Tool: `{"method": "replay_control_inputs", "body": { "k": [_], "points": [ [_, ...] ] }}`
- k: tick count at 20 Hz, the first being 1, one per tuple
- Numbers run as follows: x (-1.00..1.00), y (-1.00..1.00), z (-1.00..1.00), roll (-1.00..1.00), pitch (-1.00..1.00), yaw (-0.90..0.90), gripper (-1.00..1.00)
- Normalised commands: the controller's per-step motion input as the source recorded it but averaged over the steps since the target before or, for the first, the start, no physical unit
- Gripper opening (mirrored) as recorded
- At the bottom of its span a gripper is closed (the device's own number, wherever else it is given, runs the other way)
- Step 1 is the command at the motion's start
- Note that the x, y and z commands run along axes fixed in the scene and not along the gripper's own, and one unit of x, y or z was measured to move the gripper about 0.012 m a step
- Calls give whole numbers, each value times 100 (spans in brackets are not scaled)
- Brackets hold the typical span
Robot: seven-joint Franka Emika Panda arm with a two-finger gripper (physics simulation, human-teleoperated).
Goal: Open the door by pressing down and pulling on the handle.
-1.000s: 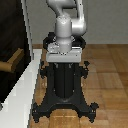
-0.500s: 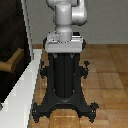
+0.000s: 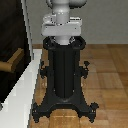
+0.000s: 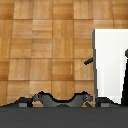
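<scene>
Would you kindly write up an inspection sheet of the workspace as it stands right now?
Surface: wooden parquet floor, bare where visible.
Door: dark panel in a white frame, at the exterior view's left.
Handle: tan lever projecting from the door, nothing touching it.
Clutter: nothing seen.
Gripper: in view in the exterior camera; the arm's grey-white hand above the black pedestal shows.
Cables: nothing seen.
Surroundings: grey wall behind the robot; the wrist view looks down on floor, pedestal feet and a white frame part.
</scene>
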Motion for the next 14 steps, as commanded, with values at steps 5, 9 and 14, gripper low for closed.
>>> {"method": "replay_control_inputs", "body": {
  "k": [5, 9, 14],
  "points": [
    [0, -80, 0, 0, 0, 0, 100],
    [0, -100, 0, 0, 0, 0, 100],
    [0, -100, 0, 0, 0, 0, 100]
  ]
}}
